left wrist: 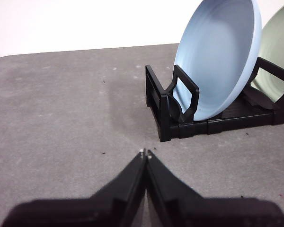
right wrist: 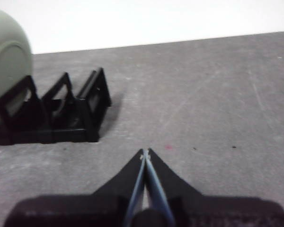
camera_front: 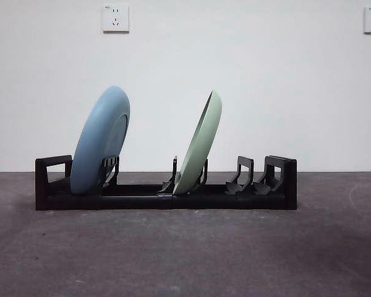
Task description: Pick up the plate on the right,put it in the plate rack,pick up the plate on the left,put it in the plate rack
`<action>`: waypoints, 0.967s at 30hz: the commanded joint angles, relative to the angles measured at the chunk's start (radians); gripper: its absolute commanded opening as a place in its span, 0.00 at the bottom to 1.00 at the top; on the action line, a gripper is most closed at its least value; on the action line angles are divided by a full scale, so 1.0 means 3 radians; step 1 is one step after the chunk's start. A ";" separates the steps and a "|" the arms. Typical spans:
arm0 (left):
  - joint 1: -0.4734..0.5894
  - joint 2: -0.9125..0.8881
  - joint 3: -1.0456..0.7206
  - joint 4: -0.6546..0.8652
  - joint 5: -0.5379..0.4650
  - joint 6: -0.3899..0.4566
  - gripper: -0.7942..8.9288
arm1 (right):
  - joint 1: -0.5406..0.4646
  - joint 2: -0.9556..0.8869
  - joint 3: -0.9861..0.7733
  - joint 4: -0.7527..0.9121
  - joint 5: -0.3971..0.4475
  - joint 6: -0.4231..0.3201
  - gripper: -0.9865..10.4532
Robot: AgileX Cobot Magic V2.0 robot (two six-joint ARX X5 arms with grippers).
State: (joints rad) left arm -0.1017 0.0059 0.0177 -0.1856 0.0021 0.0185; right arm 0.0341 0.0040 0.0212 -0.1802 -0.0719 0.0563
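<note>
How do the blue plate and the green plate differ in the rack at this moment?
The blue plate sits at one end of the plate rack, against the boxy loop; the green plate sits near the middle. The blue one looks wider and deeper than the green one. Both stand on edge between dividers, leaning the same way.

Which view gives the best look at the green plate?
The front view: the green plate stands whole, leaning in the middle of the plate rack. The left wrist view shows only a part of it behind the blue plate; the right wrist view shows a blurred edge.
</note>
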 commanded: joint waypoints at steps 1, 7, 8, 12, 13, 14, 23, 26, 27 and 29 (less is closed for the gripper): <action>0.0010 -0.0013 -0.0047 0.0006 -0.0004 0.0025 0.08 | 0.0005 -0.0001 -0.0052 0.0000 -0.0013 0.0125 0.09; 0.0010 -0.0013 -0.0047 0.0005 -0.0004 0.0025 0.08 | 0.0005 0.0031 -0.0051 0.0001 0.0048 0.0168 0.09; 0.0010 -0.0013 -0.0047 0.0005 -0.0004 0.0025 0.08 | 0.0005 0.0031 -0.0051 0.0001 0.0071 0.0168 0.09; 0.0010 -0.0013 -0.0047 0.0005 -0.0004 0.0025 0.08 | 0.0005 0.0031 -0.0050 0.0001 0.0086 0.0168 0.09; 0.0010 -0.0013 -0.0047 0.0005 -0.0004 0.0025 0.08 | 0.0005 0.0031 -0.0050 0.0001 0.0085 0.0168 0.09; 0.0010 -0.0013 -0.0047 0.0006 -0.0004 0.0025 0.08 | 0.0005 0.0031 -0.0050 0.0001 0.0086 0.0168 0.09; 0.0010 -0.0013 -0.0047 0.0005 -0.0004 0.0025 0.08 | 0.0005 0.0031 -0.0050 0.0001 0.0086 0.0168 0.09; 0.0010 -0.0013 -0.0047 0.0006 -0.0004 0.0025 0.08 | 0.0005 0.0031 -0.0050 0.0001 0.0086 0.0168 0.09; 0.0010 -0.0013 -0.0047 0.0005 -0.0004 0.0025 0.08 | 0.0005 0.0031 -0.0050 0.0001 0.0086 0.0168 0.09; 0.0010 -0.0013 -0.0047 0.0006 -0.0004 0.0025 0.08 | 0.0005 0.0031 -0.0050 0.0001 0.0086 0.0168 0.09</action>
State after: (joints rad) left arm -0.1017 0.0059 0.0177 -0.1860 0.0021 0.0185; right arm 0.0341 0.0128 0.0212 -0.1814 -0.0490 0.0944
